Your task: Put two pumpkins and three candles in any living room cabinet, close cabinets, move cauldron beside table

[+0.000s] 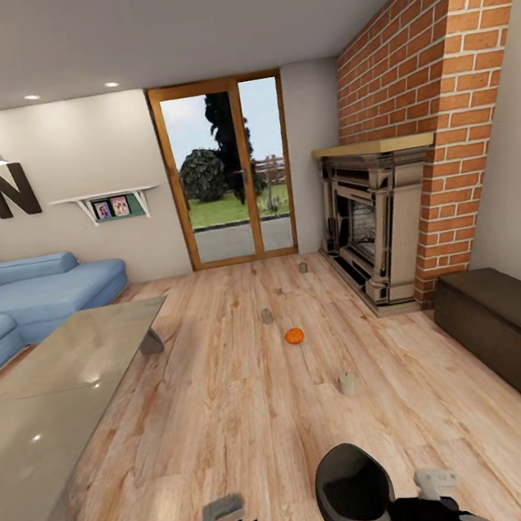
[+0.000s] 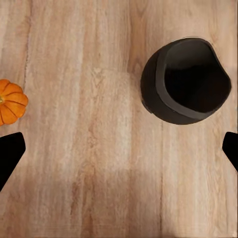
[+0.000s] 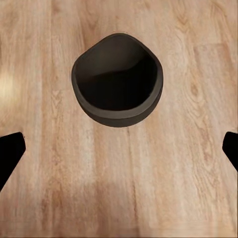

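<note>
Two end effectors, left [image 2: 119,153] and right [image 3: 119,153], both spread wide, empty. Black round-bodied cauldron [image 3: 117,79] upright on wood floor [image 3: 188,168] between them; orange ribbed pumpkin [image 2: 12,101] beside left one.

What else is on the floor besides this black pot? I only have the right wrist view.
Observer: The head view shows three candles standing apart on the floor ahead, beyond the cauldron.
Operator: Any pumpkins?
Observer: One pumpkin sits among those candles. The left wrist view also has a pumpkin at its edge, but I cannot tell whether it is the same one.
Operator: Where is the cabinet?
Observer: The cabinet runs along the wall on the robot's right, just this side of the fireplace. The glass table is on the left.
</note>
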{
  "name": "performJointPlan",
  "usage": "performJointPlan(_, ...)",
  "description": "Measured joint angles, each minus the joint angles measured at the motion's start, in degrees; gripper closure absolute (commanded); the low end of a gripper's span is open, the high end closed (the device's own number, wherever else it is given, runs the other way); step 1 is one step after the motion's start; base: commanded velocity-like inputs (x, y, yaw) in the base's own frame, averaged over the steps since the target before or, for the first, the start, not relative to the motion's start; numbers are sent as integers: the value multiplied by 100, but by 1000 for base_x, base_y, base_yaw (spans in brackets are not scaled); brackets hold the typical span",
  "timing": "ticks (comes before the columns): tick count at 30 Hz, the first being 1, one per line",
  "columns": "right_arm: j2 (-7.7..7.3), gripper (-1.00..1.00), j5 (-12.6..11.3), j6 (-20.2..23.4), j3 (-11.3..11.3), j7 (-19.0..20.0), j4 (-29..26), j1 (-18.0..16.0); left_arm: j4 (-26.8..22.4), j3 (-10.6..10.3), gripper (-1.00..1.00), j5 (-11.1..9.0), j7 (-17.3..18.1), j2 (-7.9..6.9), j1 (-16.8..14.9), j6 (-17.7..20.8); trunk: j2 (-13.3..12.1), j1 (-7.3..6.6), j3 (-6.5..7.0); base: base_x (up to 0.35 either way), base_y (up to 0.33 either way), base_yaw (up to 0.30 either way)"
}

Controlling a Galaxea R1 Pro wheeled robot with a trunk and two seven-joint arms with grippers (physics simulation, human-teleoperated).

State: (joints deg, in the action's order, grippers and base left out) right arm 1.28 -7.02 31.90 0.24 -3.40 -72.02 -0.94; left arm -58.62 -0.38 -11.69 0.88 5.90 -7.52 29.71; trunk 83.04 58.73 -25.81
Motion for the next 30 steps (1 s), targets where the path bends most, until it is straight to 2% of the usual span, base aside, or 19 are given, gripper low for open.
performJointPlan(3,10,-100,11,504,0,-289,-177,-61,-52,-6,-100,-72,-22,26,-448,713,0,0,0,0,0,0)
performJointPlan(6,12,-100,-13,662,0,-649,41,-477,9,-12,-100,-83,-29,69,-781,967,0,0,0,0,0,0)
performJointPlan(8,12,-100,-21,695,0,-820,688,-898,132,-14,-100,-88,-31,84,-1024,1050,0,0,0,0,0,0)
performJointPlan(9,12,-100,-30,682,0,-875,1286,-1235,315,-16,-100,-87,-35,90,-1217,1077,-1,0,0,0,0,0)
performJointPlan(12,12,-100,-41,643,0,-900,2183,-1748,758,-24,-100,-59,-43,101,-1527,1093,0,0,0,0,0,0)
performJointPlan(14,13,-100,-47,659,4,-905,2485,-1981,1050,-35,-100,-31,-46,121,-1679,1097,0,0,-1,0,0,0)
performJointPlan(16,16,-100,-45,706,7,-912,2556,-2167,1168,-45,-100,-8,-62,125,-1749,1099,0,0,0,0,0,0)
performJointPlan(19,20,-100,-31,728,11,-933,2643,-2402,1230,-45,-100,-5,-314,112,-1790,1107,0,0,-1,0,0,0)
performJointPlan(24,16,-100,1,825,18,-937,2543,-2478,1246,-34,-100,-5,-613,122,-1806,1110,0,0,-1,0,0,0)
performJointPlan(30,13,-100,13,798,22,-940,2532,-2488,1158,-34,-100,21,-668,123,-1803,1110,0,0,-1,0,-1,0)
